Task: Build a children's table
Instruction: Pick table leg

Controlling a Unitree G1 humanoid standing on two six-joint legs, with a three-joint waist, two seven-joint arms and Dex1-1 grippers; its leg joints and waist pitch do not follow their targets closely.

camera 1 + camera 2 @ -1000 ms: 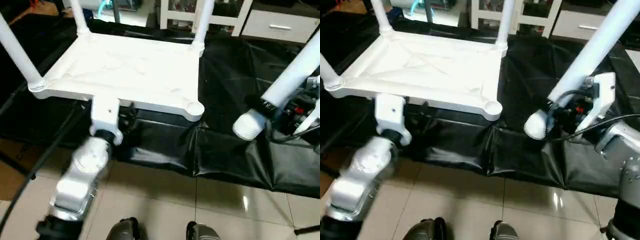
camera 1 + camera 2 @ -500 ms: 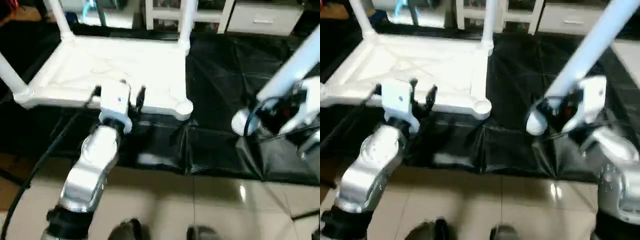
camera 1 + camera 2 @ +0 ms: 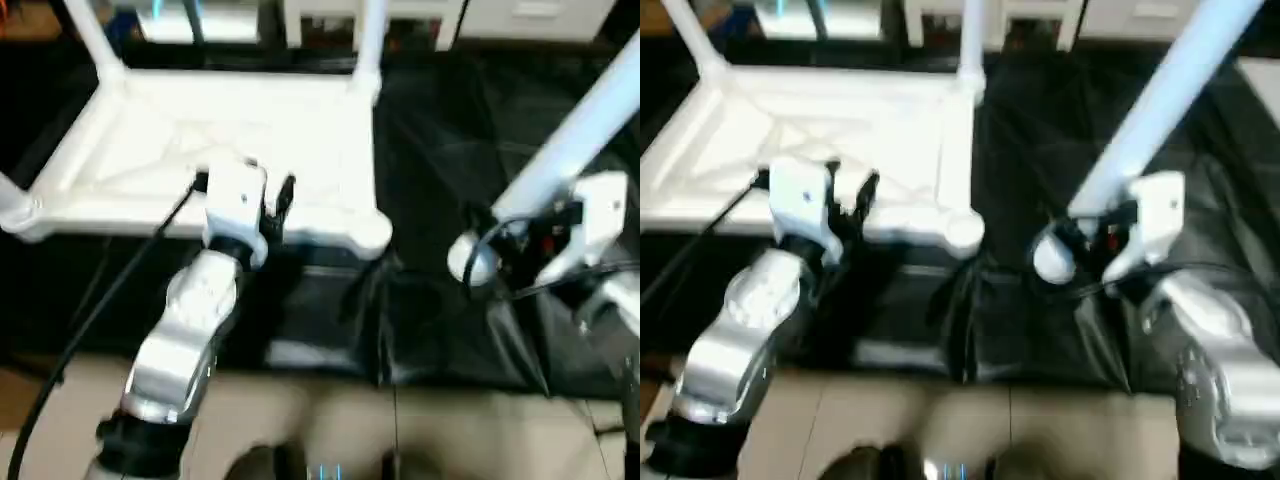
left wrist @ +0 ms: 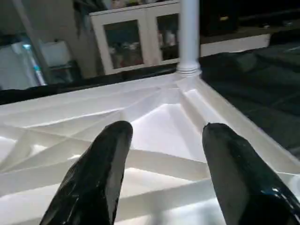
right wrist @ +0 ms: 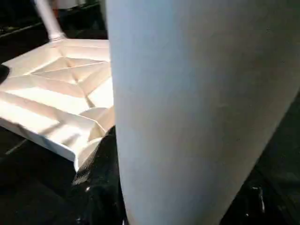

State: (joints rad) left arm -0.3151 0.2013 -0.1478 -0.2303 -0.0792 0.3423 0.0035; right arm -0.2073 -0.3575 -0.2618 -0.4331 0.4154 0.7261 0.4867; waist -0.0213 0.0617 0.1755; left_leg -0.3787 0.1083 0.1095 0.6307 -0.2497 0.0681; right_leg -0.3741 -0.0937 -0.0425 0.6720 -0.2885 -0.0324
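The children's table top (image 3: 230,140) is laid upside down on black sheeting (image 3: 440,330). The left gripper (image 3: 243,192) is held open over its near edge; the fourth leg (image 3: 1140,130) is clamped in the right gripper (image 3: 1095,240). A tilted approach could miss the empty socket (image 3: 372,228).

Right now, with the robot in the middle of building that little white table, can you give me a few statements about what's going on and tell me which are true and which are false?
1. The table top lies upside down, ribbed underside up. True.
2. The right gripper is empty. False: it is shut on the fourth leg, holding it near its thick end.
3. All four corner sockets are filled. False: the near right corner socket is empty; three legs stand in the others.
4. The left gripper hovers open over the table top's near edge, holding nothing. True.
5. The table top rests on black sheeting. True.
6. The fourth leg lies flat on the floor. False: it is held up at a slant.
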